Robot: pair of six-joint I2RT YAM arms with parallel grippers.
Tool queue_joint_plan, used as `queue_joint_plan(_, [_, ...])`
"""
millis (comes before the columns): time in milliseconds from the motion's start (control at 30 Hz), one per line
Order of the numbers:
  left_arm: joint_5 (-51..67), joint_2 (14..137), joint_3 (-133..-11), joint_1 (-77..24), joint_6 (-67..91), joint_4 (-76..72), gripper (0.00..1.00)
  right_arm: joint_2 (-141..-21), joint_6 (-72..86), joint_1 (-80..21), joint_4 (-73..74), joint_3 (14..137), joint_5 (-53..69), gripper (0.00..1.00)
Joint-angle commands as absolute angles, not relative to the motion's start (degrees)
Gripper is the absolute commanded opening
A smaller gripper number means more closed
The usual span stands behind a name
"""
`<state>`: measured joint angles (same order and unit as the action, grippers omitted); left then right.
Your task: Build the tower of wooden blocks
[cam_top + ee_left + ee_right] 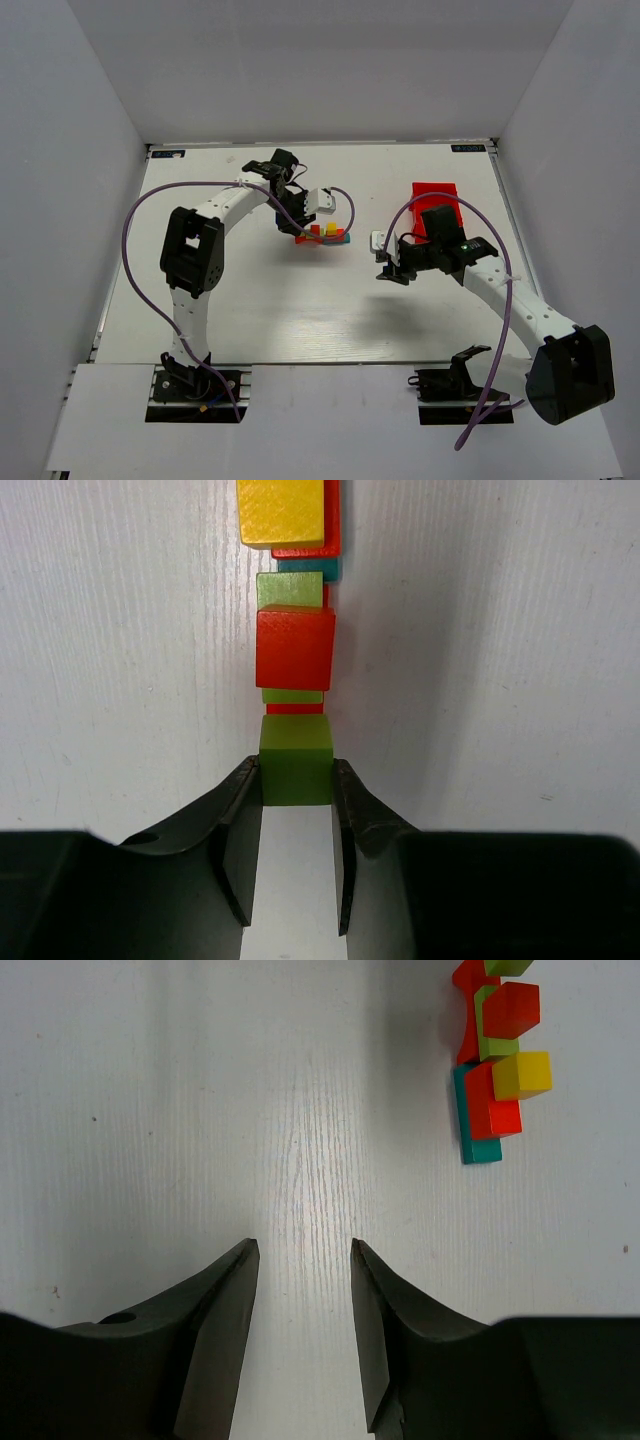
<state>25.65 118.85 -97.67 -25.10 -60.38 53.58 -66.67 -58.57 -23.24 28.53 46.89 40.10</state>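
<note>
**A:** What does the overhead camera give?

**B:** The tower of small painted wooden blocks (322,235) stands on the white wood-grain table (300,320), toward the far side and a little left of centre. The left gripper (300,222) is down at the tower's left end. The right gripper (390,268) hangs well to the right of the tower, just in front of a red plastic tray (436,200). Both claws are too small here to read.

**A:** And the left wrist?

**B:** Its claw is clenched on a lime-green wooden cube (296,755), with one finger flat against each side. The cube is at the near end of the stack. I cannot tell whether it rests on the pieces below. Beyond it in line come a red wooden cube (295,645), sitting on a green piece, then a teal-blue wooden bar (310,570). A yellow wooden block (282,510) is farthest.

**A:** The right wrist?

**B:** That claw is released. Its fingers are spread over bare table with nothing between them. The tower shows at the upper right, well apart from the fingers. Its teal bar is the nearest piece, with red, yellow and green pieces beyond it.
</note>
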Motion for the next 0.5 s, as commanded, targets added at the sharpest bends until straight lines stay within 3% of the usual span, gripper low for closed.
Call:
queue_joint_plan(0, [27.77, 118.65, -98.61, -25.4, -60.56, 54.32, 0.02, -65.92, -58.8, -22.94, 27.86, 46.67, 41.66, 0.48])
queue_joint_plan(467, [27.77, 118.65, -98.09, -25.4, -60.56, 54.84, 0.02, -66.18, -58.97, -22.85, 27.69, 46.67, 41.92, 0.48])
